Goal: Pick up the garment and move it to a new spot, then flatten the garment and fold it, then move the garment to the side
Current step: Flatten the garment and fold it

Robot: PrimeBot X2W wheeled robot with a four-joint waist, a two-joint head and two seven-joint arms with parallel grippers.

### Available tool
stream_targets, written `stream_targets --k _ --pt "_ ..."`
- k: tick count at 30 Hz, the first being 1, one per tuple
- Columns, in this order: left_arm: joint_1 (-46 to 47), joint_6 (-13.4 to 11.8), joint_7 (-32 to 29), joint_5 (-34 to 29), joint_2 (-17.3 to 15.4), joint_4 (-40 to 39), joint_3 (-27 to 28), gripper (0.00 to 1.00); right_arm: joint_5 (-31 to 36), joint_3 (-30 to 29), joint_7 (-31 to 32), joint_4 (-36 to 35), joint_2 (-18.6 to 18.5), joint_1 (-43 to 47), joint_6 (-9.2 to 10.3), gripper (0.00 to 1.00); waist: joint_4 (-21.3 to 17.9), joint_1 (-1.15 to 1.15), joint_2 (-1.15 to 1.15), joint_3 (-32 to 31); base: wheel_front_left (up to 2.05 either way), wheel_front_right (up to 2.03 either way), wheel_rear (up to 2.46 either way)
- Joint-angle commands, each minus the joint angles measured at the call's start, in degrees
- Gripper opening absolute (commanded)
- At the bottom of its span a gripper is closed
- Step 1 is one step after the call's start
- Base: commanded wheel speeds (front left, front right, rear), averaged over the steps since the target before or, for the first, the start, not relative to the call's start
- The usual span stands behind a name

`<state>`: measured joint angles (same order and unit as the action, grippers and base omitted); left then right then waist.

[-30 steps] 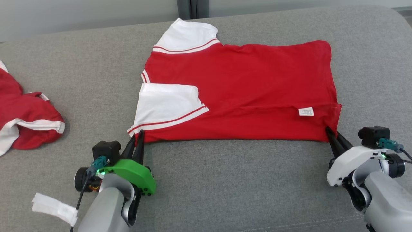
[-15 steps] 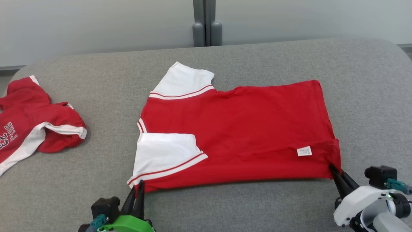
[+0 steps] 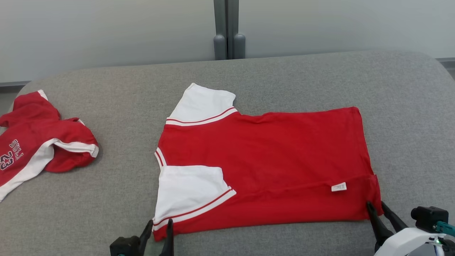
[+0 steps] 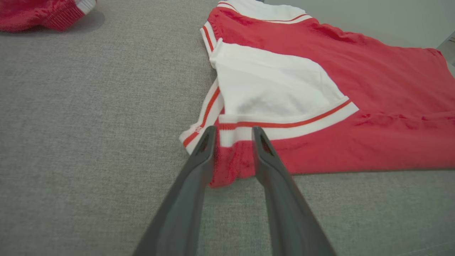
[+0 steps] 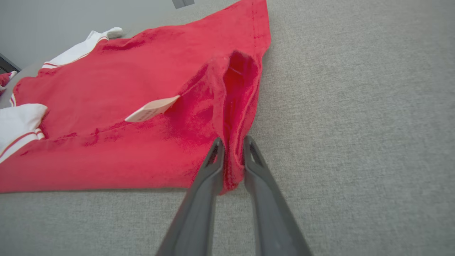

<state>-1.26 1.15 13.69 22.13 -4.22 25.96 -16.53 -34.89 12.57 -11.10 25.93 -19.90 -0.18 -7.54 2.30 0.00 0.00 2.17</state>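
Observation:
The red garment [image 3: 270,160], a T-shirt with white sleeves [image 3: 188,190], lies folded and flat on the grey cushion [image 3: 249,78]. My left gripper [image 3: 158,227] is at its near left corner, open, with the red hem and white sleeve cuff [image 4: 231,137] lying loose between the fingers. At the near right corner my right gripper [image 3: 376,207] is open a little, its fingers [image 5: 217,149] either side of the bunched red hem [image 5: 233,167]. A white label [image 3: 338,186] shows near that corner.
A second red and white garment [image 3: 39,142] with "23" printed on it lies crumpled at the cushion's left edge. A pale wall with a grey post [image 3: 229,28] stands behind the cushion. Bare grey cushion surrounds the shirt.
Both grippers have parted their fingers and let go of the shirt's near corners. The head camera has tilted up, so the whole scene sits lower in the picture.

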Motion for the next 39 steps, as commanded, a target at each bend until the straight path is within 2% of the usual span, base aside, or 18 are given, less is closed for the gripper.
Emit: stream_targets --k 1,10,20,31,39 --pt "-0.1 -0.2 0.5 -0.1 -0.1 -0.3 0.1 1.00 0.9 -0.9 0.2 -0.9 0.3 0.6 0.10 1.00 -0.2 0.00 0.00 -0.3 0.00 0.00 0.00" --pt "4.2 -1.7 1.5 -3.5 0.1 -3.6 0.0 1.00 7.9 -6.4 -0.6 -7.6 2.7 0.1 0.10 1.00 -0.6 0.00 0.00 -1.6 0.00 0.00 0.00" --pt "6.8 -3.2 1.5 -7.6 -1.1 -12.9 6.0 1.00 14.8 -10.5 -2.3 -15.7 6.5 -1.0 0.10 1.00 -1.7 0.00 0.00 -2.5 0.00 0.00 0.00" --pt "2.5 -0.8 1.4 -10.1 -3.4 -17.9 11.0 1.00 17.6 -12.1 -3.6 -19.8 7.6 2.2 0.10 1.00 -1.1 0.00 0.00 -3.4 0.00 0.00 0.00" --pt "-1.2 0.3 1.4 -10.4 -3.4 -17.9 12.9 1.00 18.0 -13.4 -3.8 -22.3 7.6 5.9 0.10 1.00 0.2 0.00 0.00 -4.3 0.00 0.00 0.00"
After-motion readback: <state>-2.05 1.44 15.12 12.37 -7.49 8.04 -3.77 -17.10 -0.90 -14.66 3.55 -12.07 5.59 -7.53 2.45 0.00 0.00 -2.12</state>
